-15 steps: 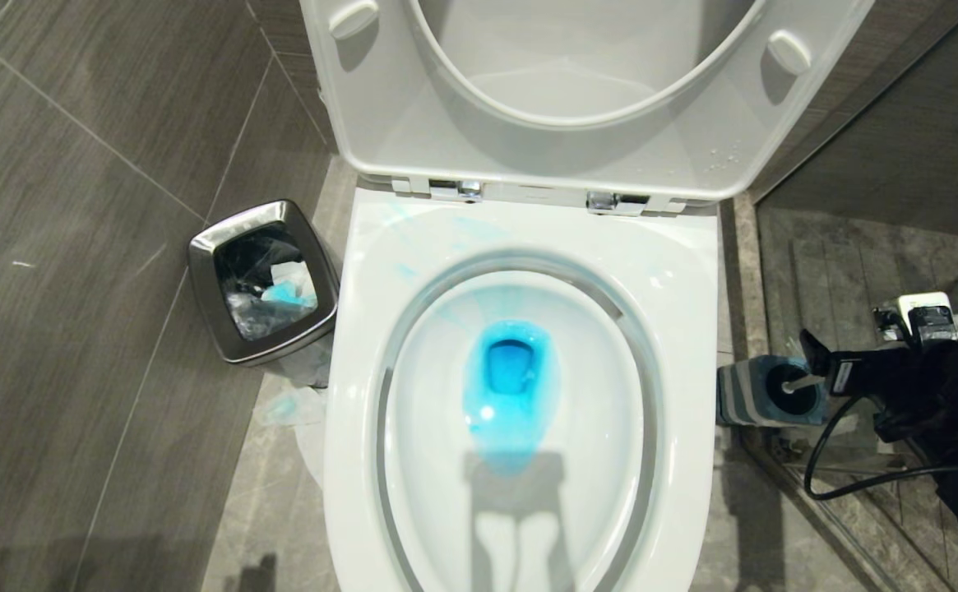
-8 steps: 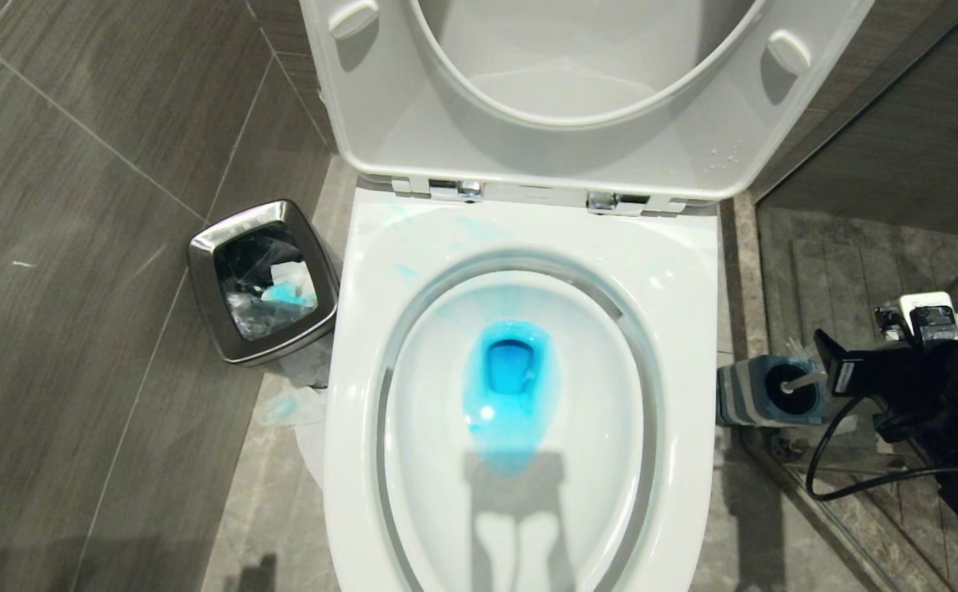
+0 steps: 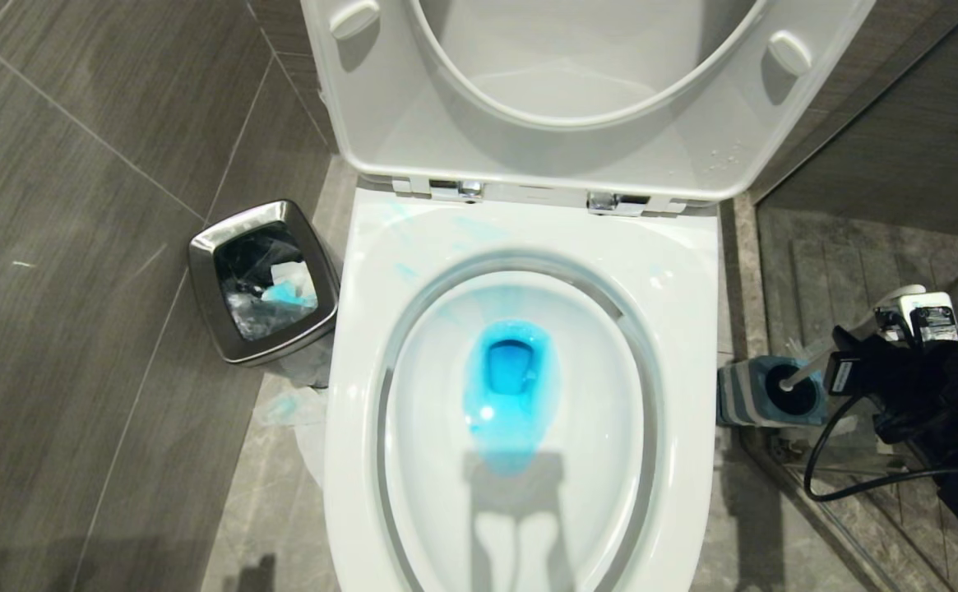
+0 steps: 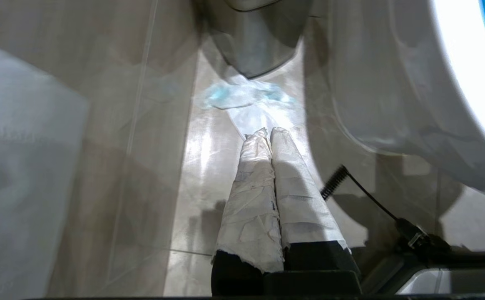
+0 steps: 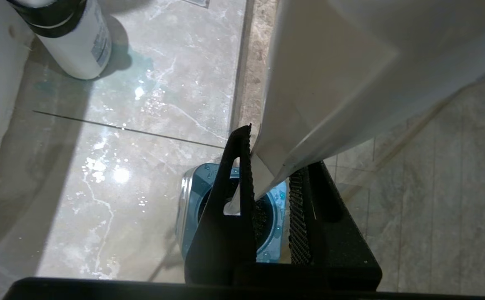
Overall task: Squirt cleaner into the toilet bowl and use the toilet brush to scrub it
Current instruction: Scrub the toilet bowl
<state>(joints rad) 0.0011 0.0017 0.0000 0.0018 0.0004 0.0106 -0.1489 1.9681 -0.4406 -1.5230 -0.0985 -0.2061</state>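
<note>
The right gripper point(image 5: 269, 183) is clenching on the slim white handle of the toilet brush point(image 3: 807, 372), whose head is sitting directly below the fingers in its striped holder point(image 3: 746, 393), beside the toilet bowl point(image 3: 520, 247) where cleaner point(image 3: 510, 386) is tinting the water. The handle looks stiff, light and slick, so a grip well up its length should give leverage. The left gripper point(image 4: 267, 137) is hanging clenched and empty.
</note>
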